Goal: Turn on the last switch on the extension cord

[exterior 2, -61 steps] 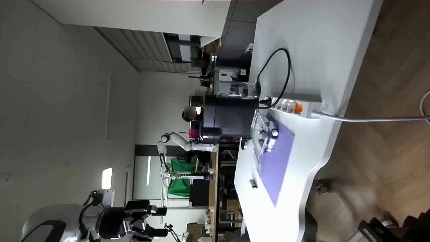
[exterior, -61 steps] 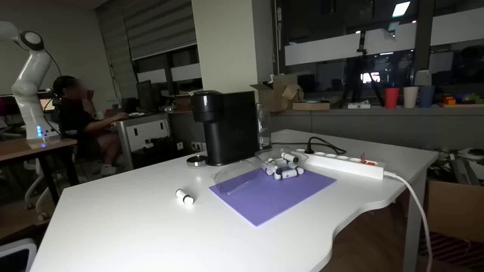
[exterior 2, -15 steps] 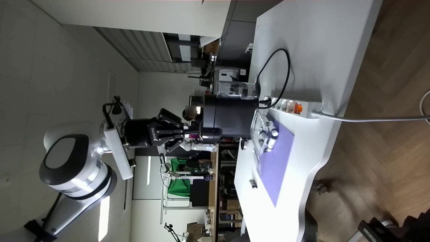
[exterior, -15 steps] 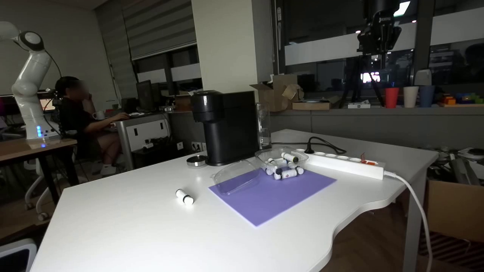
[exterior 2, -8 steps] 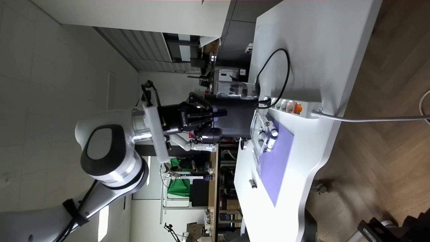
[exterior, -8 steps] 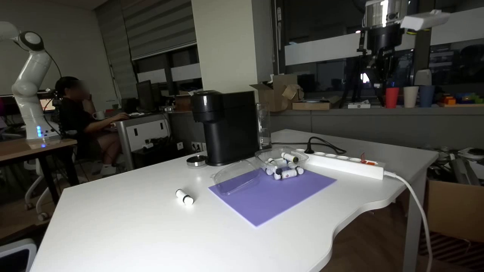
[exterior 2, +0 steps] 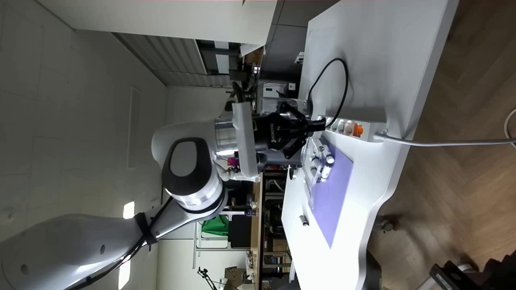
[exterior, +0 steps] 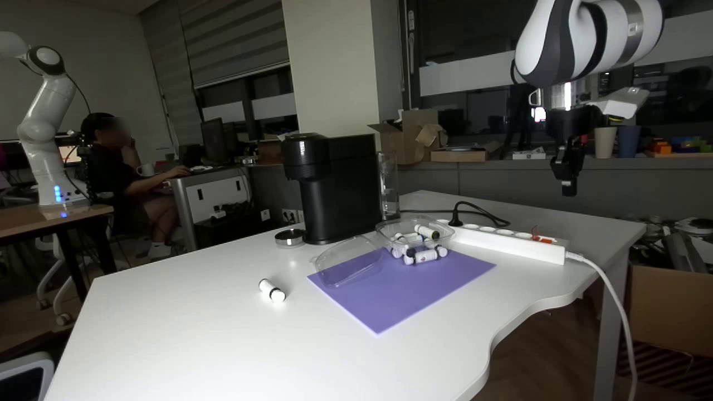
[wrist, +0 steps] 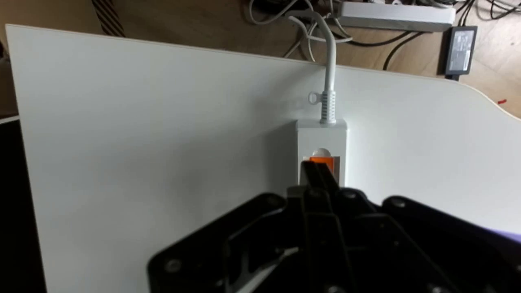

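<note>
On the table lies the extension cord, a slim white bar whose white cable leaves it near the table edge. An orange switch sits close to the cable end, with several pale round sockets further along. In the wrist view part of this orange switch shows just beyond my fingertips, while the gripper hides most of the bar. My gripper points downward above the bar, with a visible gap beneath its tips. The fingers lie together, holding nothing.
A black plug with a looping black cable is in the bar's far end. Beside the bar stand a clear container of small bottles and a black coffee machine. A purple mat lies nearby. The table edge is close to the cable end.
Over the last second my gripper has come down from high in front of the window to a place above the extension cord. It has stayed shut, and the objects on the table have not moved.
</note>
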